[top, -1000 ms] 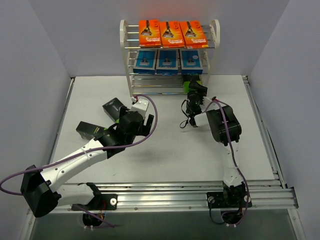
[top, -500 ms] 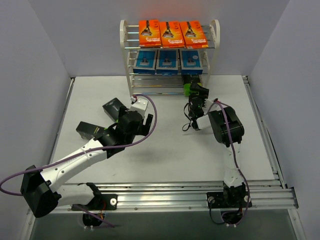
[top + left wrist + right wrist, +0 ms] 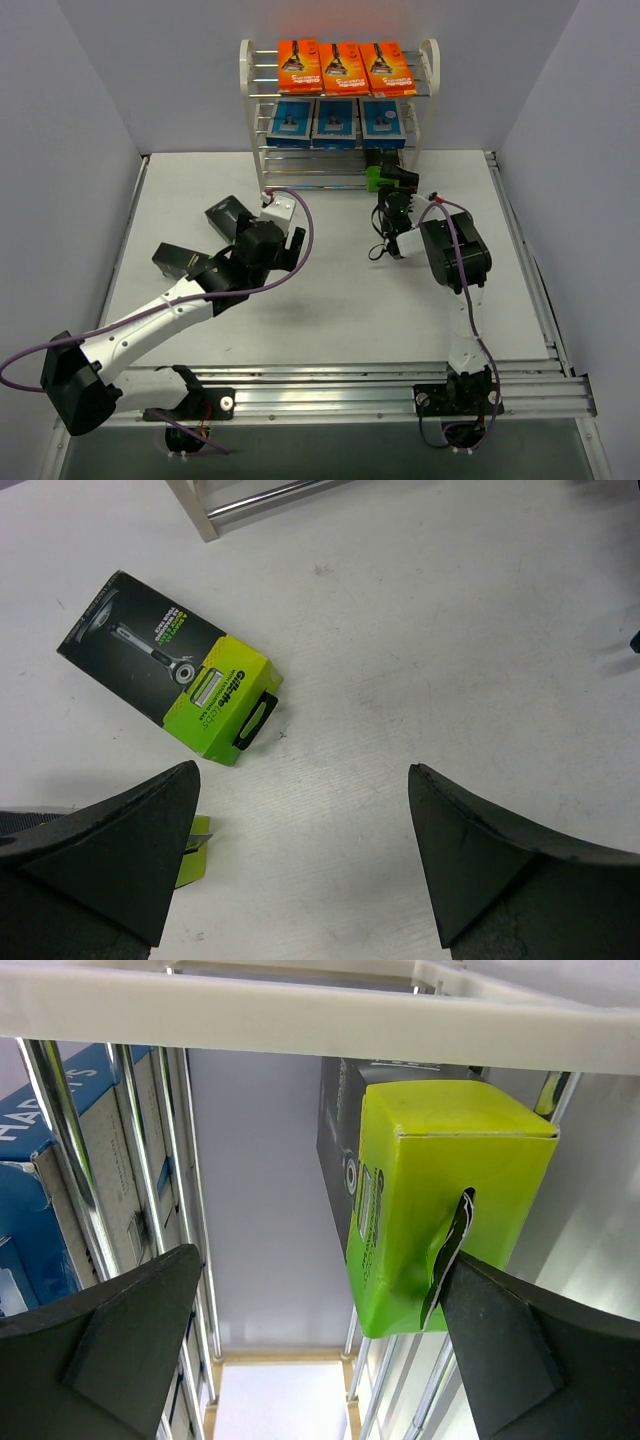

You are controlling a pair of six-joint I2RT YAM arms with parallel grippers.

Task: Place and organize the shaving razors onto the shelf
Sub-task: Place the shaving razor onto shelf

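**Shelf and two arms, seen from the near edge of the table.** The shelf (image 3: 247,70) stands at the far side of the table (image 3: 330,320). Its top tier holds three orange cards (image 3: 345,66) in a row, and the tier below holds three blue packs (image 3: 335,122), also in a row. The sorting is one kind per tier, which by this pattern leaves a lower tier for the black-and-green boxes.

The first box (image 3: 440,1200) sits at the right end of a lower tier, green end toward the right gripper (image 3: 322,1260). This gripper's fingers are spread wide, one at the box's green end and the other off over empty space. The wrist view does not settle whether one finger brushes a corner, but the box appears to rest on the rods by itself.

A second box (image 3: 170,675) and a third box (image 3: 180,262) lie flat on the table, left of the shelf. The left gripper (image 3: 302,780) hangs over bare table beside the second box, fingers spread and holding nothing. It is probably placed there for the next pickup.
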